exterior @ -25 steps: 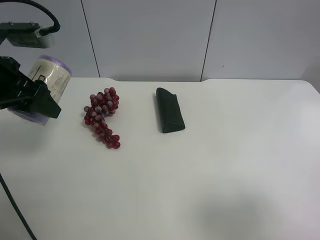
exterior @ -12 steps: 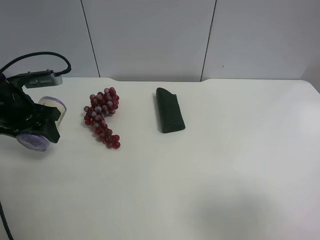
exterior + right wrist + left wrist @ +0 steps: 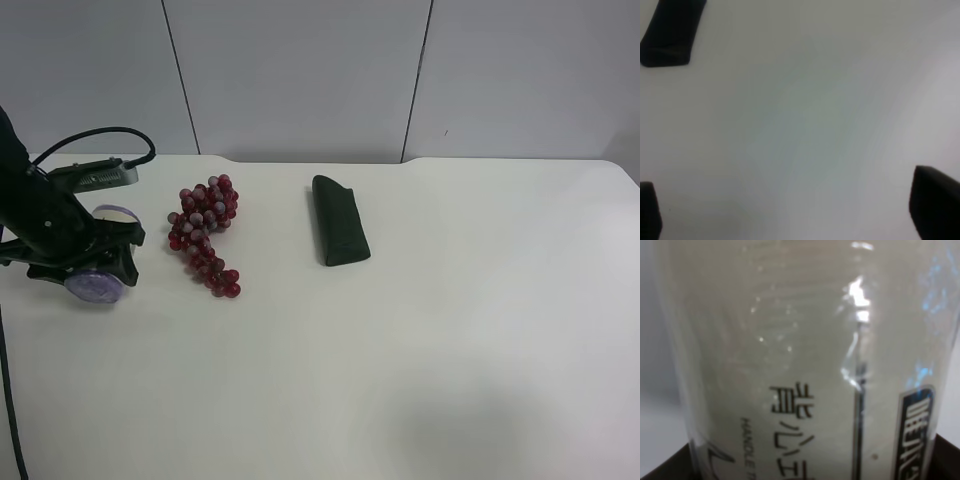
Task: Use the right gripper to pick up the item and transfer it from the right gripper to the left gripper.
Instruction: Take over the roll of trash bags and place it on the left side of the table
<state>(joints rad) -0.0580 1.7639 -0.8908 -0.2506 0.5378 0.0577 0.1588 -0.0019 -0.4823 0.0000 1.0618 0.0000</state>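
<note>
Gripping the roll [image 3: 97, 287] between clenched fingers, the left gripper [image 3: 95, 262] holds it low over the table [image 3: 420, 350], near the grapes [image 3: 205, 235]; its printed label fills the left wrist view. The right gripper [image 3: 792, 210] hangs spread wide, holding nothing, above the table with the pouch [image 3: 667, 35] nearby.

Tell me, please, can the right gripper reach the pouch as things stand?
Probably yes. The right gripper is open and empty. The pouch lies alone on the bare table, apart from the grapes, and the right wrist view shows nothing between gripper and pouch.
</note>
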